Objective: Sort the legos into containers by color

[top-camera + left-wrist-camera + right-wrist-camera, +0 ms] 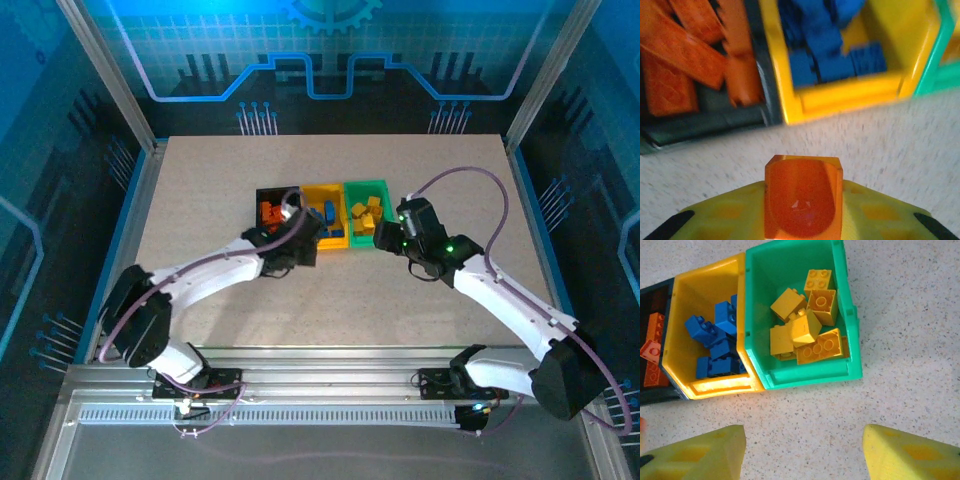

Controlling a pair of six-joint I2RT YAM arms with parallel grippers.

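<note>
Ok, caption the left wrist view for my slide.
Left gripper holds an orange brick short of the black bin and blue-filled yellow bin.

The left arm (210,275) rises from its base and stretches its white forearm toward the yellow bin (722,386). Its wrist ends just short of that bin's near left corner. The left gripper (303,232) points at the corner, and its yellow fingers (715,220) are closed on an orange brick (803,197) that stands between them. The right arm (510,300) bends out to the right of the bin, then reaches back in, wrist tilted down. The right gripper (805,450) hangs near and to the right of the bin, with its jaws spread apart and nothing between them.
</note>
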